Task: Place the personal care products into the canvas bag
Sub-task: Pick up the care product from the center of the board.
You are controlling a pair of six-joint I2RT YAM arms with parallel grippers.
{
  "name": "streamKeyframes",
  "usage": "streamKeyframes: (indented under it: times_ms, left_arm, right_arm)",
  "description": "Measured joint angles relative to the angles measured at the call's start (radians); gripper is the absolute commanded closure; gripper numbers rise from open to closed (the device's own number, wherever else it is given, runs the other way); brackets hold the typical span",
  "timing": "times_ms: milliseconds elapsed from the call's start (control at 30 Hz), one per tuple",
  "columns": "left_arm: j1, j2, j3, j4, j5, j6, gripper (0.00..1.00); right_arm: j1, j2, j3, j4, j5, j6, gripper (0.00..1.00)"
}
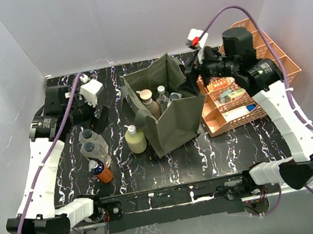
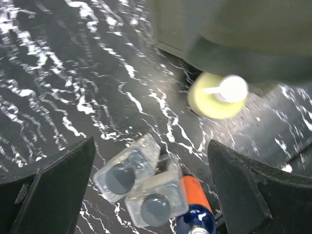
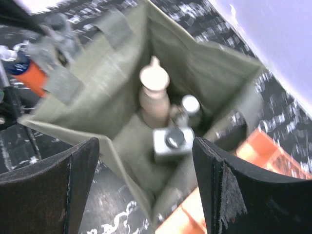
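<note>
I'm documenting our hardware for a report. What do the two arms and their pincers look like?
The left arm and right arm have white link shells, black joints and bases, and a purple cable along each. The left pincer and right pincer each have two broad matte-black fingers; the left's look scuffed.

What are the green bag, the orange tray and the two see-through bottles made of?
The green bag looks like matte woven fabric, probably canvas: its walls fold and sag softly. The orange tray seems moulded plastic, with a rigid lattice wall and even colour. The two see-through bottles look like clear plastic with dark caps, slightly glossy; glass cannot be ruled out.
</note>
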Motion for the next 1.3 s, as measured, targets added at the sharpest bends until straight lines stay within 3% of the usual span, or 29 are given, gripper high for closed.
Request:
streamKeyframes:
  times_ms: [200, 533, 867, 1167, 1300]
  left_arm:
    - [0.157, -0.017, -0.006, 0.135, -0.066, -0.154, 0.03]
    - [0.433, -0.003, -0.008, 0.248, -0.115, -0.37, 0.03]
    - [0.5, 0.042, -0.008, 0.267, -0.032, -0.414, 0.03]
    - [0.5, 0.042, -0.01, 0.304, 0.044, -0.4, 0.03]
    - [0.5, 0.041, -0.013, 0.316, 0.045, -0.399, 0.03]
  right_arm:
    - [0.27, 0.111, 0.175, -0.011, 0.037, -0.051, 0.2]
    - [0.748, 0.413, 0.304, -0.087, 0.309, -0.215, 0.2]
    - [0.784, 0.694, 0.451, -0.185, 0.517, -0.233, 0.23]
    - [0.758, 0.789, 0.507, -0.246, 0.607, -0.236, 0.24]
    - [0.742, 0.795, 0.507, -0.267, 0.604, -0.233, 0.3]
